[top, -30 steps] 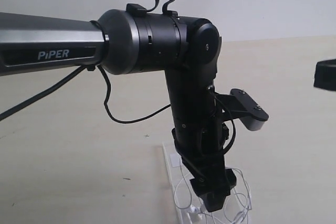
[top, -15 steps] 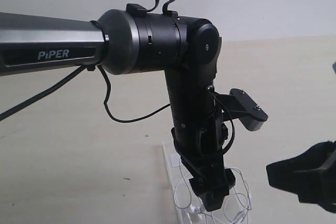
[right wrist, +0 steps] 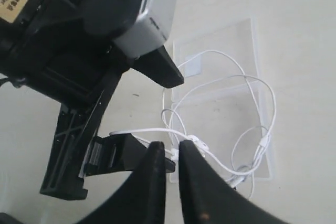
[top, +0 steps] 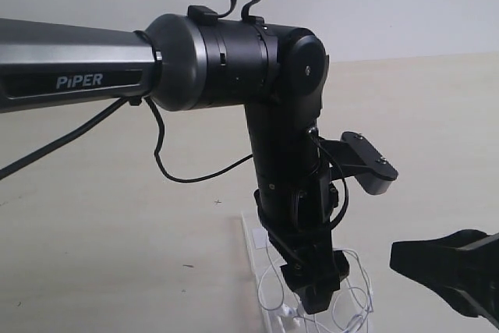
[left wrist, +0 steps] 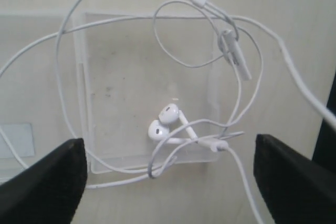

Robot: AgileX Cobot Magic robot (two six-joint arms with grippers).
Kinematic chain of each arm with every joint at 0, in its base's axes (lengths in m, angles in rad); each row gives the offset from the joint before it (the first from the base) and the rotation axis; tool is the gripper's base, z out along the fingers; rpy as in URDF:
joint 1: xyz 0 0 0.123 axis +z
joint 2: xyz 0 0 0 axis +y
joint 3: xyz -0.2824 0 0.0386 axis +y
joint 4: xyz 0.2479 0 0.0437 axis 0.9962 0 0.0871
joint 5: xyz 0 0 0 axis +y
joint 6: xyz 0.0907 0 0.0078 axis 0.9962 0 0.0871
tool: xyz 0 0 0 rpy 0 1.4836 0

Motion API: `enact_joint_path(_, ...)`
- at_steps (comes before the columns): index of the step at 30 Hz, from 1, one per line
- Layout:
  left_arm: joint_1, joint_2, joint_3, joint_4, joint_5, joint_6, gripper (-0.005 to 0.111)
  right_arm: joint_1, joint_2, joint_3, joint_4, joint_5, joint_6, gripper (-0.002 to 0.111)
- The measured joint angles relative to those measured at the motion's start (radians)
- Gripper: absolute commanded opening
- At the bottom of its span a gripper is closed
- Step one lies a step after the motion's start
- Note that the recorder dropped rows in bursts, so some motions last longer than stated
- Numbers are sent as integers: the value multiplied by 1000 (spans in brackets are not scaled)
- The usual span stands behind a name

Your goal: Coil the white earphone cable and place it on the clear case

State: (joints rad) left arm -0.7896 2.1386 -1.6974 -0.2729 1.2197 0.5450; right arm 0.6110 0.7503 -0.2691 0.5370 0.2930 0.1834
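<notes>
The white earphone cable [left wrist: 68, 103] lies in loose, tangled loops on the clear case [left wrist: 126, 66], some loops spilling past its edges. Both earbuds [left wrist: 163, 121] rest near one edge of the case, and the inline remote [left wrist: 236, 56] lies near another. My left gripper [left wrist: 168, 182] hangs open just above the case with nothing between its fingers [left wrist: 44, 182]. In the exterior view it [top: 316, 295] points down onto the cable [top: 267, 292]. My right gripper [right wrist: 175, 148] hovers to the right of the case [right wrist: 247, 40], fingers almost touching and holding nothing.
The case's white square sticker [right wrist: 193, 65] sits near one corner. The left arm's black cable [top: 160, 157] hangs beside its wrist. A pale tabletop [top: 117, 255] surrounds the case. The right gripper [top: 399, 259] shows at the lower right of the exterior view.
The right gripper dropped from the upper right edge of the exterior view to the lower right, beside the case. The left arm and the cable have not moved.
</notes>
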Motion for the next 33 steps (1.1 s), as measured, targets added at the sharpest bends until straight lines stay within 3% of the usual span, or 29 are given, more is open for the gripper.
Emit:
enact_joint_path(9,0,0,0,-2,0,0,82,0,87,0,71,-32,-63,0)
enact_joint_path(19,0,0,0,-6,0,0,82,0,172,0,497,-57,-467,0)
enact_joint_path(33,0,0,0,-14,0,0,82,0,248,0,848,-138,-751,0)
